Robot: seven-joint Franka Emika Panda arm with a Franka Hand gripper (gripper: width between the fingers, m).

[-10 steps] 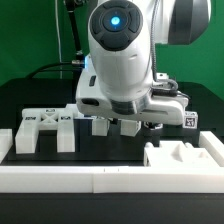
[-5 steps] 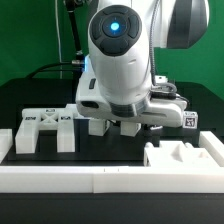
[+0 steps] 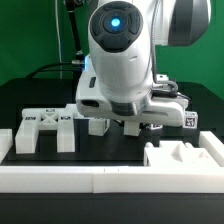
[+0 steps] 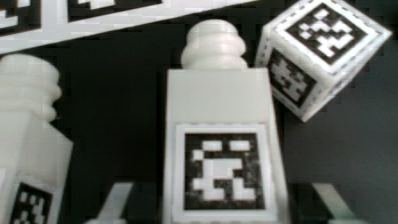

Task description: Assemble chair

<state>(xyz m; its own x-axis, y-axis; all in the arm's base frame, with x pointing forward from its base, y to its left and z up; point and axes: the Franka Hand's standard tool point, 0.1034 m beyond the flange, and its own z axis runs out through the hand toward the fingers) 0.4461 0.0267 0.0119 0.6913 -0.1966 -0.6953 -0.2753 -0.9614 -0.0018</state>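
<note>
In the wrist view a white chair leg block, with a rounded peg at one end and a square tag on its face, lies between my gripper fingers. The fingers are closed on either side of it, gripping the leg. A second white leg lies beside it, and a tilted tagged block lies past its peg end. In the exterior view my gripper is low over the table, next to a short white block. A notched chair frame lies at the exterior view's left.
Long low white border rails run along the front. A white stepped part sits at the front of the exterior view's right, and a small tagged piece behind it. The marker board shows past the legs in the wrist view.
The arm has stayed in place over the short white block, and its gripper has closed. A white leg was gripped, and nothing was let go.
</note>
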